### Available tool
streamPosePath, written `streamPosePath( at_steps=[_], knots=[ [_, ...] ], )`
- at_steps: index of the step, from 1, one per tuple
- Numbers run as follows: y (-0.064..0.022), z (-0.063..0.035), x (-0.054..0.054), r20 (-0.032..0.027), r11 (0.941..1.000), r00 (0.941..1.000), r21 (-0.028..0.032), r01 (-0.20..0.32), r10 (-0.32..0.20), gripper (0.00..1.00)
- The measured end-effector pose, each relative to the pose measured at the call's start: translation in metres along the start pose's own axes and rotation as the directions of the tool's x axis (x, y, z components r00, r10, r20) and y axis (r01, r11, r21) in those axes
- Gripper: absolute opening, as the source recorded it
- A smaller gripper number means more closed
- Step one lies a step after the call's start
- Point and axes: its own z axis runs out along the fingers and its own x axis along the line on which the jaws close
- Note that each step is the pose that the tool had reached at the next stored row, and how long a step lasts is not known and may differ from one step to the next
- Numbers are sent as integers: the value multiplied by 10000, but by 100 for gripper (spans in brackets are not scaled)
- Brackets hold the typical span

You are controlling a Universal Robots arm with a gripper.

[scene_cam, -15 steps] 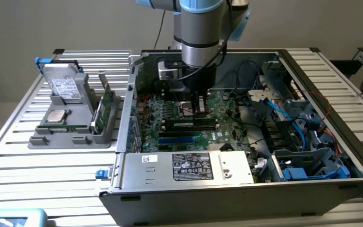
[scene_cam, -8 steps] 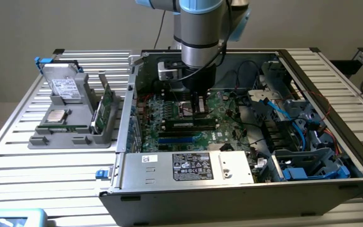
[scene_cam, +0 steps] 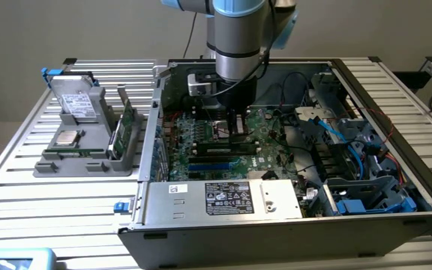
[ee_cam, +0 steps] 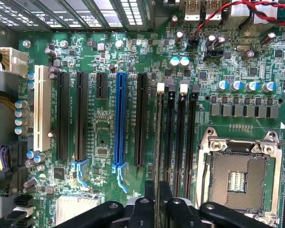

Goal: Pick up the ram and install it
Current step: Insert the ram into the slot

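The ram (ee_cam: 159, 137) shows edge-on as a thin strip standing in the outermost of the black memory slots (ee_cam: 179, 137) on the green motherboard (ee_cam: 104, 137), beside the CPU socket (ee_cam: 237, 175). My gripper (ee_cam: 157, 194) straddles the stick's near end, its two black fingers (ee_cam: 149, 192) a little apart on either side of the top edge. I cannot tell whether they still touch it. In the exterior view my gripper (scene_cam: 236, 132) reaches straight down into the open computer case (scene_cam: 276, 219), over the middle of the motherboard (scene_cam: 201, 135).
A blue expansion slot (ee_cam: 119, 123), black slots and a white slot (ee_cam: 40, 107) lie beside the memory slots. Blue and red cables (scene_cam: 343, 140) and drive bays crowd the case on the exterior view's right. A grey parts tray (scene_cam: 88, 152) with a green board upright stands outside on the exterior view's left.
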Motion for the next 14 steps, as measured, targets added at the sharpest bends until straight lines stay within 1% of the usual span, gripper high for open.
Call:
streamPosePath(
  at_steps=[1, 4, 5, 6, 9, 11, 14],
  knots=[
    [0, -1, 0, 0, 10000, 10000, 4, 1, -1, 21],
    [-1, -34, 4, -4, 10000, 10000, 10, 5, -5, 39],
    [-2, -59, 7, -5, 10000, 10000, 12, 6, -6, 39],
    [-4, -76, 9, -3, 10000, 10000, 14, 7, -7, 45],
    [-30, -106, 13, -5, 10000, 10000, 14, 7, -7, 45],
    [-66, -115, 14, -4, 10000, 10000, 7, 7, -7, 45],
    [-140, -131, 19, -5, 10000, 10000, -38, 14, -14, 45]
  ],
)
